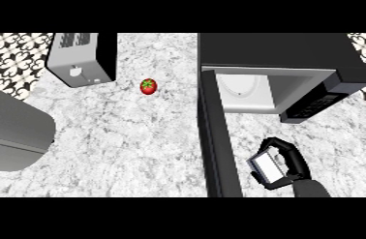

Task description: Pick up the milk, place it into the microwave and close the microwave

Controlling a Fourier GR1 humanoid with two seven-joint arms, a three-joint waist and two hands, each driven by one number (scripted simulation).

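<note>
Milk carton (265, 166): white-faced carton held in the right hand, above the counter near its front edge, in front of the microwave's open cavity and just right of the open door. It is tilted, top face toward the camera.
Right hand (292, 161): black fingers and thumb curled round the carton, enclosing it from the right and from above; the grey forearm enters from the lower edge at the right.
Left hand: not visible in the head view.
Microwave (286, 54): black body at the counter's back right corner; cavity open, white interior with a round turntable visible; control panel on the right of the cavity.
Microwave door (218, 136): swung fully open, extending from the cavity's left side toward the counter's front edge.
Counter (143, 136): grey-white speckled stone surface.
Tomato (148, 86): red with green stem, on the counter between the toaster and the microwave, apart from both.
Toaster (80, 59): silver and black, at the back left of the counter.
Grey rounded object (22, 136): at the counter's left edge, partly cut off; identity cannot be determined.
</note>
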